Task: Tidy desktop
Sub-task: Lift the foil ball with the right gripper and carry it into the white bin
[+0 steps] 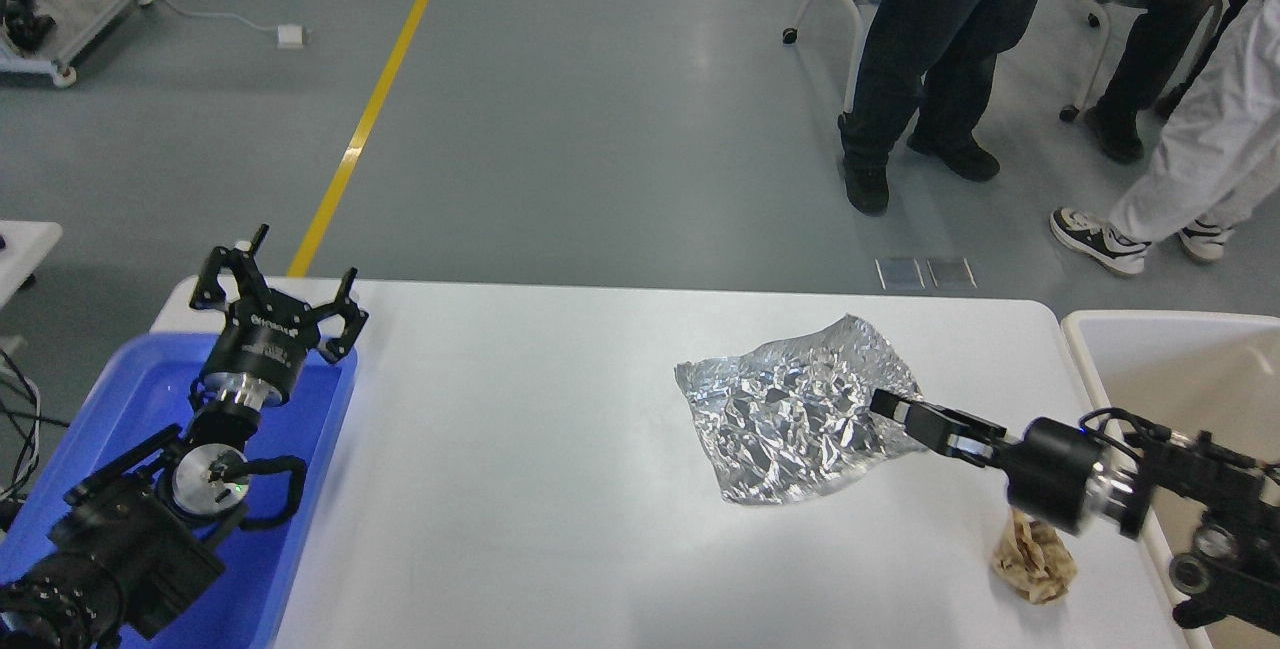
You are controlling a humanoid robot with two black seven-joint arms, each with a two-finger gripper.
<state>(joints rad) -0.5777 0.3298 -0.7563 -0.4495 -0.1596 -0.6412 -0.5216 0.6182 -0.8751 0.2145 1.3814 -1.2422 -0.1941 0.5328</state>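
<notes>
The white desktop [560,449] fills the lower middle of the head view. A crumpled sheet of silver foil [790,409] hangs lifted above its right half, held at its right edge. My right gripper [893,406] is shut on that edge of the foil. A crumpled brown paper ball [1033,561] lies on the desktop near the front right corner, below the right arm. My left gripper [275,274] is open and empty, raised over the far end of the blue tray [120,409].
A cream-beige tub [1180,399] stands off the desktop's right edge. The blue tray sits at the left edge under my left arm. Several people's legs and chairs [930,79] stand on the floor beyond the table.
</notes>
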